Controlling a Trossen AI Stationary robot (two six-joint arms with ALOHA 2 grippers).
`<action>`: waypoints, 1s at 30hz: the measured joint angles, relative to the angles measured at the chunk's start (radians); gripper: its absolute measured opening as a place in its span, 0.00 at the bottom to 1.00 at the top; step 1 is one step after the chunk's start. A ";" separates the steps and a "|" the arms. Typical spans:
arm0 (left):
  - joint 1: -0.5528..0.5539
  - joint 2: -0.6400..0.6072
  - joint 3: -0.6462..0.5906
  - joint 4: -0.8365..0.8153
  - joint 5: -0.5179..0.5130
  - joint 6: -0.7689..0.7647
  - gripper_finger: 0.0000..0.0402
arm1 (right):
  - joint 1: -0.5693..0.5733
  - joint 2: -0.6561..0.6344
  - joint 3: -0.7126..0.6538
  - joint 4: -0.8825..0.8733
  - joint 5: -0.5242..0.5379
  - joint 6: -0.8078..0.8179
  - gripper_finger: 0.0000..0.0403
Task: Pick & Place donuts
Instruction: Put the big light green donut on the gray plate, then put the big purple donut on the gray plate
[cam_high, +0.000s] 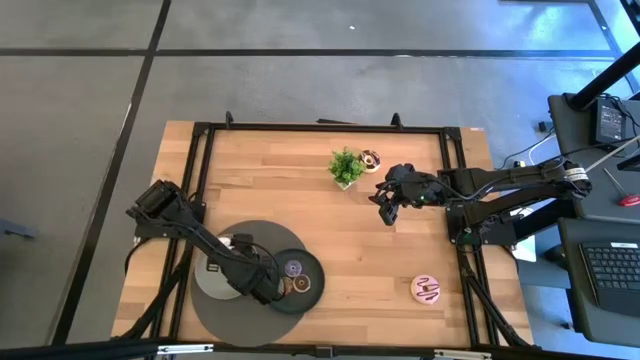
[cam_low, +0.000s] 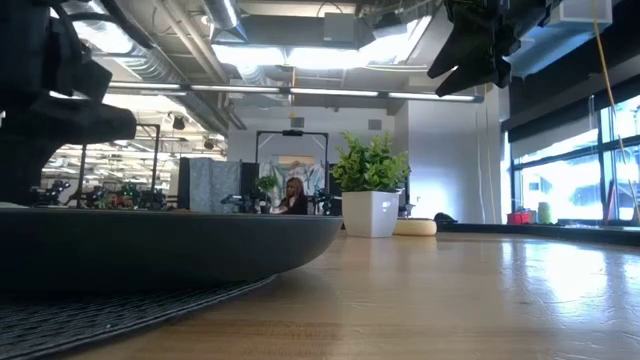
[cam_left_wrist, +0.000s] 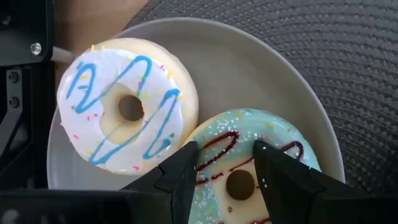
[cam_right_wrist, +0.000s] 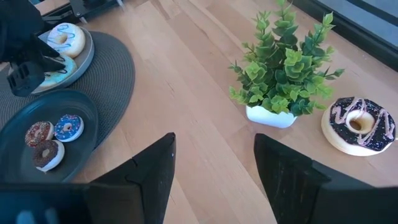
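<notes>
Left claw (cam_left_wrist: 225, 167) low over light plate (cam_left_wrist: 261, 68), fingers (cam_left_wrist: 180, 177) spread either side of green donut (cam_left_wrist: 261, 127), straddling its hole; contact not clear, no firm pinch visible. White donut with blue squiggles (cam_left_wrist: 127, 102) right beside it on same plate, touching green one. Woven dark mat (cam_left_wrist: 348, 50) under plate.

Left arm reaches in from table's left edge, bent over mat toward the plates in high view. Dark plate (cam_right_wrist: 18, 118) just beside light plate, partly on mat, carrying three tiny donuts: sprinkled brown (cam_right_wrist: 38, 132), blue-purple (cam_right_wrist: 67, 126), dark brown (cam_right_wrist: 46, 154), bunched together.

Right claw (cam_right_wrist: 214, 168) raised above table centre-right, fingers wide apart, holding nothing. Right arm comes in from right edge, stretched toward middle. Potted plant (cam_right_wrist: 283, 68) ahead of it; chocolate donut (cam_right_wrist: 359, 124) just beside plant's pot, on bare table (cam_high: 330, 235). Pink donut with dark stripes (cam_high: 427, 290) alone near front right of table, well apart from both claws.

Count: seven donuts, four large, three tiny. Two plates, one mat, one plant.
</notes>
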 joint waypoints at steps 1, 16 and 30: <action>0.000 -0.003 0.000 -0.010 -0.002 0.000 0.38 | 0.000 0.000 0.000 0.000 0.000 0.000 0.54; 0.001 -0.178 0.011 -0.096 -0.149 0.039 0.39 | 0.000 -0.004 0.000 -0.003 -0.159 -0.051 0.54; 0.109 -0.381 0.034 0.402 -0.568 0.787 0.39 | 0.218 -0.003 0.000 -0.277 -0.536 0.253 0.54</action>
